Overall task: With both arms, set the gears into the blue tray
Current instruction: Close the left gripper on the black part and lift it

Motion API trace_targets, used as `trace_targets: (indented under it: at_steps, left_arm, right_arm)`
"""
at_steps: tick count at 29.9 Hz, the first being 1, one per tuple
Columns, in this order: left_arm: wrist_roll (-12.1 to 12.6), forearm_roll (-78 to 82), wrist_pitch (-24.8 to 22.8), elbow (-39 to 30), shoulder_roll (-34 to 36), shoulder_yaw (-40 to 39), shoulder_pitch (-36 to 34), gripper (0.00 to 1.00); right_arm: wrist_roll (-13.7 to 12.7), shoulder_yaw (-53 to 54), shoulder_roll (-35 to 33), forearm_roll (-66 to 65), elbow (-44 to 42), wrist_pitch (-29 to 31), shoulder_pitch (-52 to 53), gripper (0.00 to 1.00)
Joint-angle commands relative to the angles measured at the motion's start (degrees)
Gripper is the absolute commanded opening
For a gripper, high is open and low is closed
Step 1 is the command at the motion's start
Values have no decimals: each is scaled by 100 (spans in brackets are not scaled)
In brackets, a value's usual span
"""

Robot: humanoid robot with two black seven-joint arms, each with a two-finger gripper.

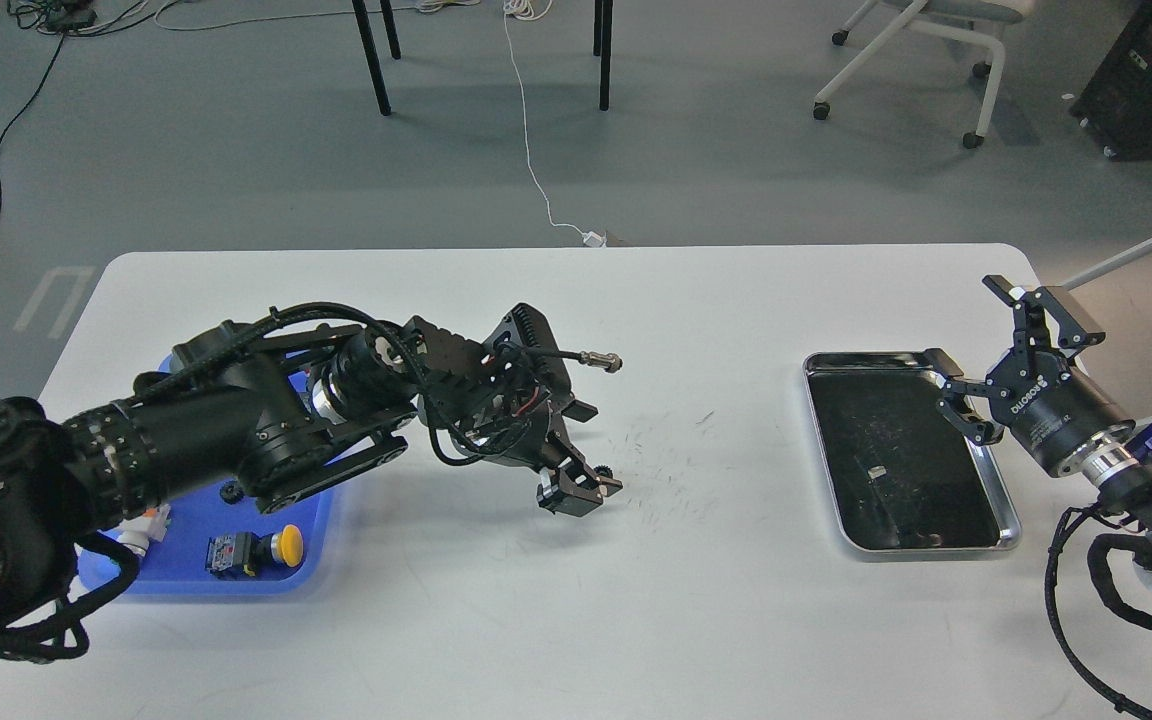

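Observation:
My left gripper (581, 487) hangs low over the middle of the white table, its fingers spread wide apart. A tiny black toothed gear (600, 470) shows at its fingertips. The blue tray (236, 582) lies at the table's front left, partly hidden under my left arm. Another small gear (229, 491) lies in it by the arm. My right gripper (981, 350) is open and empty, tilted over the right rim of the silver tray (1008, 500).
In the blue tray lie a yellow-capped push-button switch (261, 550) and a white and red part (144, 528). The silver tray's dark inside holds a small pale scrap (876, 470). A loose cable plug (604, 361) juts from my left wrist. Chairs and table legs stand beyond the far edge.

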Motion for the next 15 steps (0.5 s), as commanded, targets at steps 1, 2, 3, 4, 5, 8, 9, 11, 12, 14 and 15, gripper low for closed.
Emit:
trace_targets:
  at_steps: [1,2,3,4,5,8,9,11,12,14,15]
  left_arm:
    - [1,-1,11,235,-230,146,-15,78]
    - [1,-1,11,271,-265,208,-15,75]
    - [1,-1,11,271,-274,261,-15,71]
    - [1,-1,11,271,-283,313,-6,67]
    - [1,-1,11,271,-283,366,-6,65]
    - [1,-1,11,280,-283,437,-6,60]
    - [1,-1,11,280,-283,437,2,57]
    - [1,-1,11,289,-283,437,20,52]
    - [1,-1,11,289,-275,437,20,50]
    - [1,-1,11,298,-275,437,38,44]
    - [1,-1,11,324,-283,437,38,40]
  right_arm:
    - [0,-10,-1,-2,1,-9,0,99]
    - [0,-2,-1,-2,1,-9,0,99]
    - [0,-2,-1,-2,1,-9,0,99]
    - [0,-2,-1,-2,1,-9,0,99]
    - [0,-2,-1,-2,1,-9,0,99]
    - [0,16,-1,-2,1,-9,0,99]
    - [0,16,-10,-2,1,-9,0,99]
    - [0,16,-10,-2,1,-9,0,99]
    - [0,16,-10,-2,1,-9,0,99]
    - [0,16,-1,-11,1,-9,0,99]
    - [0,16,-1,-11,1,-9,0,99]
